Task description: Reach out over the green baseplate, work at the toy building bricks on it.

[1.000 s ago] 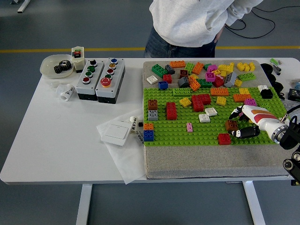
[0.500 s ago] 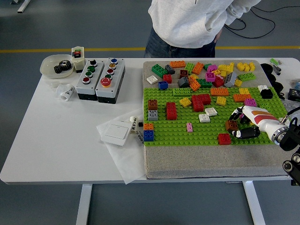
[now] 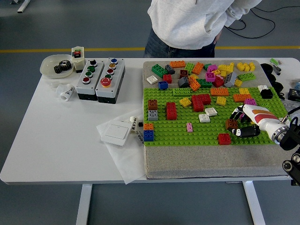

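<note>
- The right hand (image 3: 243, 123) is curling its fingers around the brown brick (image 3: 231, 124) near the green baseplate's (image 3: 173, 124) right end.
- Fingers are risking slipping off; the neighbouring red brick (image 3: 224, 138) may get knocked.

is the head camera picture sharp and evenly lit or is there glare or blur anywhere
Head view: even, soft light, no glare on the white table; green baseplate and bricks look sharp; faint shadow under the right hand; no visible motion blur.

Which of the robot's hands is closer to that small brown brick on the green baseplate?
The right hand: its fingers curl right beside the small brown brick on the green baseplate. The left hand isn't in view.
</note>
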Robot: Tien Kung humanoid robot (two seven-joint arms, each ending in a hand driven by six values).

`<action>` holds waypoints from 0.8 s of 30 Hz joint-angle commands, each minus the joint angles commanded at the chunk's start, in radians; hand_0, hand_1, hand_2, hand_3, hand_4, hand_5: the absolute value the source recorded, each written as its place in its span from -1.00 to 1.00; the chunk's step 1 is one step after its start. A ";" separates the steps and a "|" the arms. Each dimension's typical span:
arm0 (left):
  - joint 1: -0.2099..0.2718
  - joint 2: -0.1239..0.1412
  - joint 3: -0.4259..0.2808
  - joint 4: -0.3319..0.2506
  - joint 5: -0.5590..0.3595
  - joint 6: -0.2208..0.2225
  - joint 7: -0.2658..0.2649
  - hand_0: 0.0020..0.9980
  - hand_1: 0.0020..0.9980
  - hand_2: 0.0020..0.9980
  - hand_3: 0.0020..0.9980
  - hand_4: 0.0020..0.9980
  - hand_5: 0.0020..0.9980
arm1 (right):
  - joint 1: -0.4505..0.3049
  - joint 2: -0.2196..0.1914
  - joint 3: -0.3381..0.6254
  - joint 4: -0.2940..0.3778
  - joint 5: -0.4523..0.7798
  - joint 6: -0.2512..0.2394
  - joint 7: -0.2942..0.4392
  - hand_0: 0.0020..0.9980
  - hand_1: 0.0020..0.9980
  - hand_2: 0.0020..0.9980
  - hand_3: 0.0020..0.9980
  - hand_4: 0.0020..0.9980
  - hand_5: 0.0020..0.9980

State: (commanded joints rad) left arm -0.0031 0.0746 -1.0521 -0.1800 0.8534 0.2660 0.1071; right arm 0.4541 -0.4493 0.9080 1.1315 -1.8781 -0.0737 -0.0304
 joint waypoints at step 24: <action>-0.002 0.002 0.017 0.000 -0.029 0.003 -0.006 0.56 0.61 0.71 0.53 0.59 0.40 | 0.029 -0.134 -0.088 0.191 0.012 0.043 0.020 -0.07 -0.08 0.08 0.00 0.46 -0.44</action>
State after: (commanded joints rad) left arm -0.0055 0.0768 -1.0353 -0.1800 0.8242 0.2690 0.1009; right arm 0.4831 -0.5832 0.8201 1.3224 -1.8659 -0.0310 -0.0100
